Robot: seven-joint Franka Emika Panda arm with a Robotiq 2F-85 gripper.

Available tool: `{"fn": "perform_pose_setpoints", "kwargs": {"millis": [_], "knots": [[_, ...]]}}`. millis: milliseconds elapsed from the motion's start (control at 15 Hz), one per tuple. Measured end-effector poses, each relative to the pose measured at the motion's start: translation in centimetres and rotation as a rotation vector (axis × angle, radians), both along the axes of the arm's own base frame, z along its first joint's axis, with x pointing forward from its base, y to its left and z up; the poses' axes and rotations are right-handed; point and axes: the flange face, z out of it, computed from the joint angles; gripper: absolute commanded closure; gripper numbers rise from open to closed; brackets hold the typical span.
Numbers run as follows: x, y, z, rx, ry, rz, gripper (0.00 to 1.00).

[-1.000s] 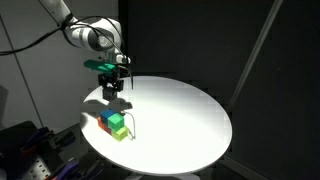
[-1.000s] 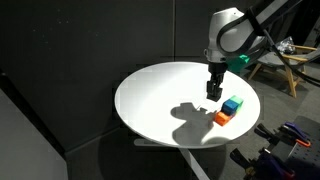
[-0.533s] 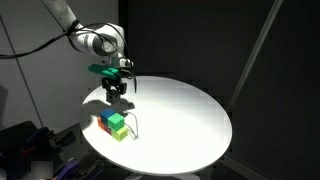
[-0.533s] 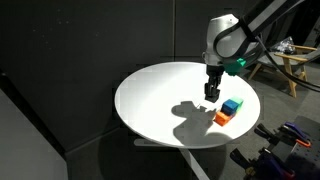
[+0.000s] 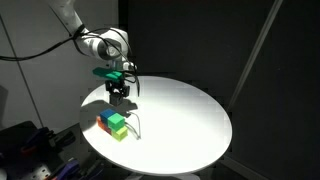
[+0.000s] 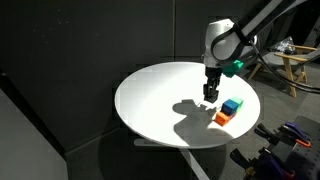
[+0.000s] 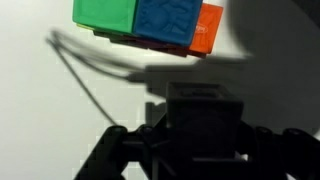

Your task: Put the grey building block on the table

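Note:
My gripper [image 5: 119, 95] hangs low over the round white table [image 5: 190, 120], also seen in the other exterior view [image 6: 209, 93]. In the wrist view the jaws [image 7: 198, 140] are shut on a dark, shadowed cube, the grey building block [image 7: 200, 112]. It does not touch the table top [image 6: 160, 100]. A cluster of coloured blocks lies beside the gripper: green [image 7: 103, 15], blue [image 7: 168, 20] and orange [image 7: 208, 28].
The coloured cluster sits near the table's edge in both exterior views [image 5: 113, 122] [image 6: 227, 110]. A thin cable's shadow runs across the table top by the cluster [image 7: 85, 85]. Dark curtains surround the table. Chairs and equipment [image 6: 290, 60] stand beyond it.
The gripper has shifted a little across the table top, away from the table's edge, still holding the grey block. The coloured blocks have not moved.

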Motion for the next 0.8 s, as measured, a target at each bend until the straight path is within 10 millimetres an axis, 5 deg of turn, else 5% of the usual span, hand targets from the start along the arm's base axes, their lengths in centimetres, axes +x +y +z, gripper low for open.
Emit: {"fn": "perform_pose_setpoints", "kwargs": {"millis": [800], "knots": [[0.8, -2.6, -1.5, -0.009, -0.017, -0.089, 0.76]]}}
